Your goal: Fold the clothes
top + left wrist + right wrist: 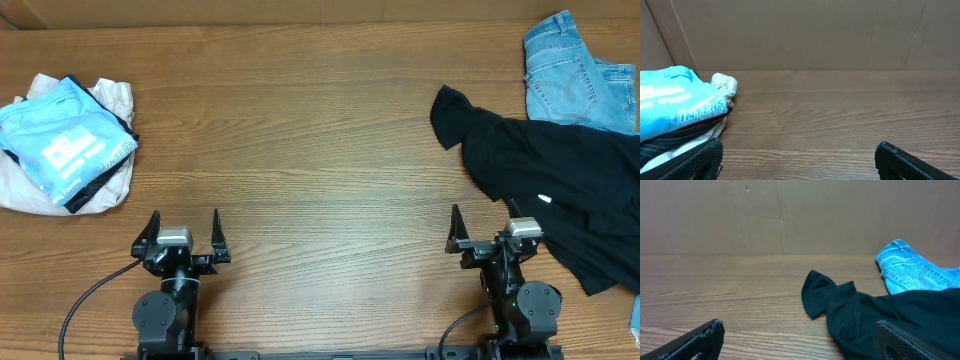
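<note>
1. Task item: black T-shirt (pixel 560 185), unfolded and rumpled, on the right side of the wooden table (pixel 320 130). One sleeve sticks out toward table center. The lower part runs off toward the near-right edge.
2. Small white neck tag (pixel 545 199) shows on the shirt, just beyond the R arm's wrist.
3. Right gripper (pixel 485 222): jaws spread fully wide, holding nothing. It is raised at the near edge and points away from the robot. Its outer finger overlaps the shirt's near-left edge in the overhead view. In the R wrist view that finger is in front of black fabric. Can't tell if it touches the cloth.
4. Left gripper (pixel 183 220): jaws also fully wide, nothing held. It is at the near-left of the table with bare wood between the fingers. It is well apart from the shirt.
5. Light-blue denim jeans (pixel 575 75) are at the far-right corner, just beyond the shirt. The shirt's far edge meets or overlaps them, can't tell which.
6. A sky-blue garment with white print (pixel 65 145) lies on the far-left, on top of a pile. Cream/white fabric (pixel 110 100) is under it and a dark striped layer shows at its edge.
7. The L wrist view has that pile ahead and to the left of the L claw, not touching it.
8. A brown cardboard wall (pixel 800 35) runs behind the table in both wrist views.
</note>
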You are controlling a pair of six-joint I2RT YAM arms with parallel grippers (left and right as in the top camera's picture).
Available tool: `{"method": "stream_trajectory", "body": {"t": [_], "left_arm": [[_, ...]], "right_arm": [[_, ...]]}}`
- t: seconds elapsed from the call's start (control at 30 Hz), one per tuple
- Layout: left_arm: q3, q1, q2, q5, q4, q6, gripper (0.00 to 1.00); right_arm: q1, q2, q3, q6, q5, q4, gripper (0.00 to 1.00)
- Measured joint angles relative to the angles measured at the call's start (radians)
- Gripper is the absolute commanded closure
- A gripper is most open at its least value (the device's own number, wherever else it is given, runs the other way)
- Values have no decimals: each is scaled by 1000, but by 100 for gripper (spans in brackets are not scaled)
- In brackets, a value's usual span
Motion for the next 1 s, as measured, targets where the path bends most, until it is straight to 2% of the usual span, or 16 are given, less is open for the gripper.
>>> {"method": "stream_trajectory", "body": {"t": [0.27, 1.0], "left_arm": [[0, -1, 0, 0, 0, -51, 0], [0, -1, 0, 0, 0, -53, 0]], "right_arm": [[39, 2, -2, 16, 38, 52, 0], [39, 2, -2, 19, 50, 52, 0]]}}
